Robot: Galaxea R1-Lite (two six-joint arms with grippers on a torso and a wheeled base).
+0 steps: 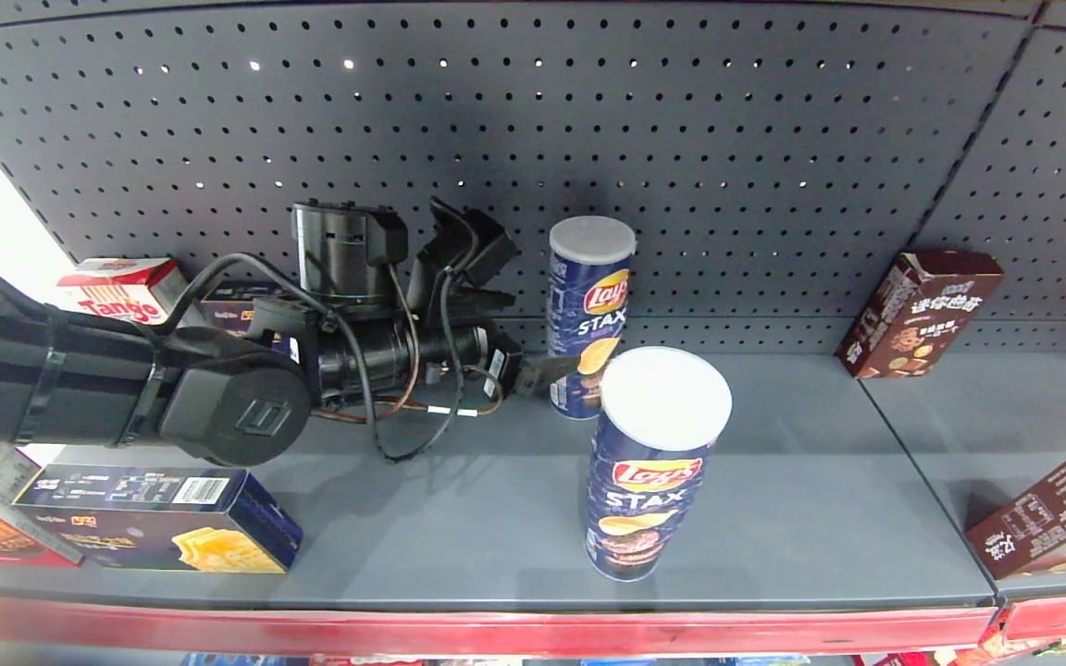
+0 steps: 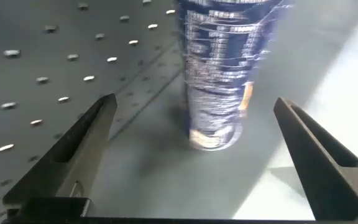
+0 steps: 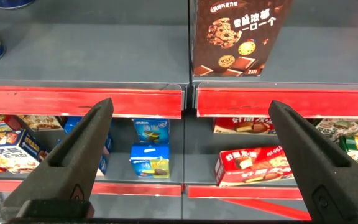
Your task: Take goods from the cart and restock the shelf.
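Two tall blue chips cans with white lids stand upright on the grey shelf (image 1: 801,518). The rear can (image 1: 588,305) is near the pegboard, and the front can (image 1: 649,467) is closer to the shelf edge. My left gripper (image 1: 551,370) reaches in from the left, just beside the rear can's lower part. In the left wrist view this gripper (image 2: 194,102) is open, and the rear can (image 2: 222,74) stands just past its fingertips, with nothing between them. My right gripper (image 3: 191,104) is open and empty, in front of the shelf's red front edge (image 3: 79,99).
A blue cracker box (image 1: 163,518) and red wafer boxes (image 1: 117,287) lie on the shelf's left side. Brown cookie boxes (image 1: 922,314) (image 1: 1051,513) stand at the right. One brown cookie box (image 3: 238,37) shows in the right wrist view above lower shelves of packaged goods (image 3: 151,155).
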